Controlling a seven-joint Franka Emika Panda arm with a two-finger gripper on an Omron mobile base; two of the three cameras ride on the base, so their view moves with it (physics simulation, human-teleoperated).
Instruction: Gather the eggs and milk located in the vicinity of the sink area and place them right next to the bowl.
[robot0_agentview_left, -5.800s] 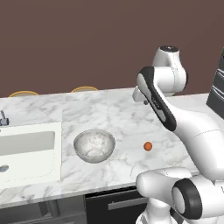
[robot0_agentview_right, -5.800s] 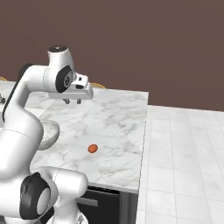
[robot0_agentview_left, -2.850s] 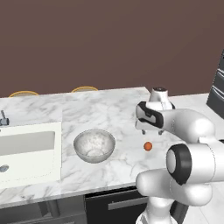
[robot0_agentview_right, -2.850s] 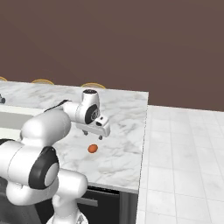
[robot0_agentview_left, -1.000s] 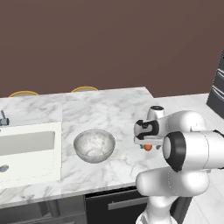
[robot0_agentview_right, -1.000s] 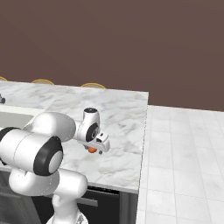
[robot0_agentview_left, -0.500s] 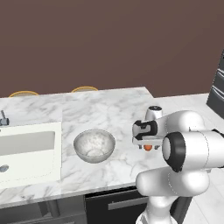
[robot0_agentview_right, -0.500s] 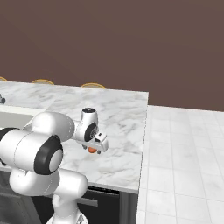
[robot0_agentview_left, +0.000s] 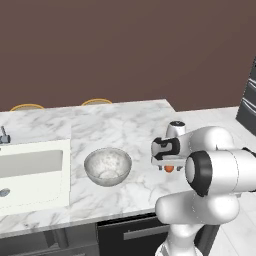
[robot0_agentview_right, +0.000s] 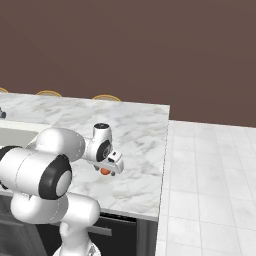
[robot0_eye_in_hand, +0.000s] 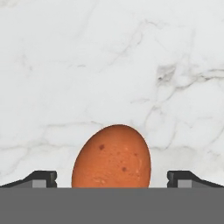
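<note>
Since a few seconds ago the arm has swung down from up high, and now the gripper (robot0_agentview_left: 169, 167) sits low over the desk (robot0_agentview_left: 125, 125), right around the orange egg (robot0_eye_in_hand: 111, 156). Its fingers (robot0_eye_in_hand: 41, 178) are wide apart, one on each side, not squeezing. So the next step looks like a pinch. The egg is orange-brown with little dark spots, and lies on the desk at about 3 o'clock from the bowl (robot0_agentview_left: 107, 166), well apart from it. The bowl is round and silvery. The sink (robot0_agentview_left: 30, 172) is at 9 o'clock.
</note>
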